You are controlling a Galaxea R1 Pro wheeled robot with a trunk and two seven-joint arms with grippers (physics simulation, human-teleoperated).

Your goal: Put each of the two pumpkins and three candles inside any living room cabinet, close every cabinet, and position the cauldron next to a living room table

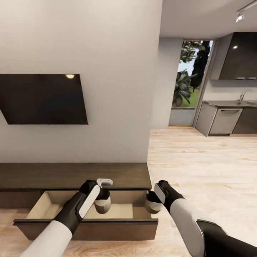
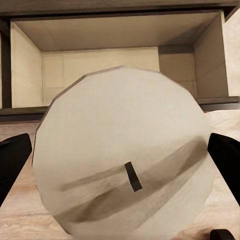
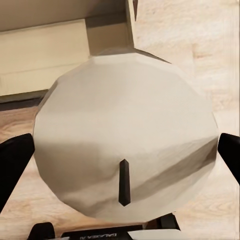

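Observation:
The cabinet is a long low dark-brown unit under the wall, with one drawer pulled out and its pale inside showing. My left gripper is shut on a pale candle held above the drawer's middle. In the left wrist view this candle sits between the black fingers, wick toward the camera, with the drawer behind it. My right gripper is shut on a second candle at the drawer's right end. That candle sits between the right fingers. The pumpkins and cauldron are out of view.
A dark TV hangs on the wall above the cabinet. Open wood floor spreads to the right toward grey kitchen cupboards and a glass door with plants outside.

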